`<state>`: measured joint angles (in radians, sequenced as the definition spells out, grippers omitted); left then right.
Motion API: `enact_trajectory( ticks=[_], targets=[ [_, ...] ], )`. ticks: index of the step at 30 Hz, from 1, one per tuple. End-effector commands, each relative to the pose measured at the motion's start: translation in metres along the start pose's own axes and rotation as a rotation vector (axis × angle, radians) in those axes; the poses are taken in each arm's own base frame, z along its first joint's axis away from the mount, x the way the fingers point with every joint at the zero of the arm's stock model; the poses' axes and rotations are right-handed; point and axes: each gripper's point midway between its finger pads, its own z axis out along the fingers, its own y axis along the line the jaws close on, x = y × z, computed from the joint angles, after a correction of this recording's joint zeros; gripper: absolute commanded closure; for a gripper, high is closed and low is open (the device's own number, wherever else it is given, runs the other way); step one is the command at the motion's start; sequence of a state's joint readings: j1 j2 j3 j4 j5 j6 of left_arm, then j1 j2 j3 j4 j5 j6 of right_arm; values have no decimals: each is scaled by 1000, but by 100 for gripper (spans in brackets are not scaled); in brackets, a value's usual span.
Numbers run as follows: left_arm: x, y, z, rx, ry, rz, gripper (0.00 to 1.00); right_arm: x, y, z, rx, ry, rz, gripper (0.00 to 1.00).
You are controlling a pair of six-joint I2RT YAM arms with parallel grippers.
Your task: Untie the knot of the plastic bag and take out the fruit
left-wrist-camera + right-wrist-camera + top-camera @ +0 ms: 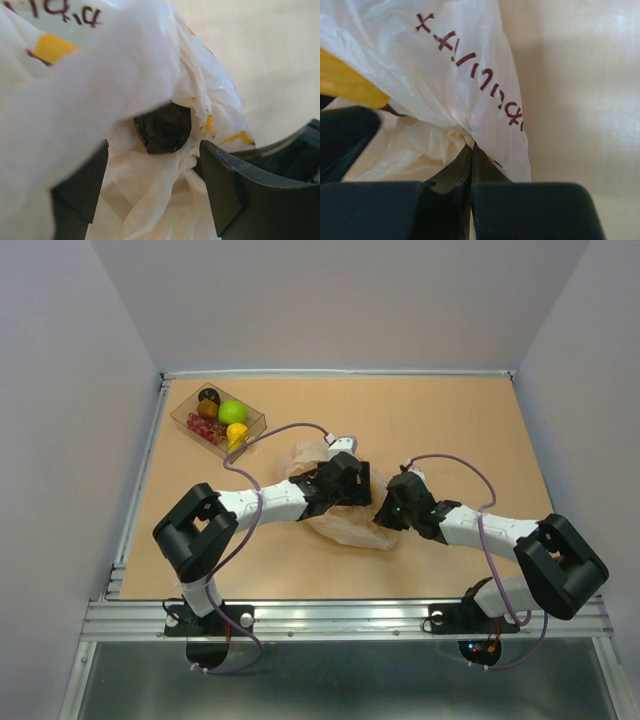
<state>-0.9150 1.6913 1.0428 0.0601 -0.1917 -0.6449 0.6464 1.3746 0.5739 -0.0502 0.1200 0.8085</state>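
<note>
Leftward — clear tray, fruit inside.

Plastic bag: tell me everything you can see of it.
The plastic bag is thin, crinkled, translucent cream-white film with yellow patches and dark red lettering. It lies crumpled on the table mid-board, between both arms. The right end effector is shut, pinching a fold; the left end effector stands open astride loose folds. Its contents cannot be made out.
</note>
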Motion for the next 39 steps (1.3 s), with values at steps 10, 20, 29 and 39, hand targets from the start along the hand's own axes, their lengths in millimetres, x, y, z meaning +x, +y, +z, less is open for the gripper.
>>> enact_trajectory(
  ticks=[10,20,29,39],
  targets=[
    [-26,-3,36,-7,-55,-9,16,0,22,-7,-142,12,16,99],
    [-3,-4,64,-10,24,-23,16,10,26,-3,-174,66,-20,99],
    [-27,2,36,-49,-44,-2,59,9,23,-3,-164,52,-31,99],
    [-56,6,-18,-15,-64,33,64,-1,12,-3,-106,-3,-10,99]
  ],
)
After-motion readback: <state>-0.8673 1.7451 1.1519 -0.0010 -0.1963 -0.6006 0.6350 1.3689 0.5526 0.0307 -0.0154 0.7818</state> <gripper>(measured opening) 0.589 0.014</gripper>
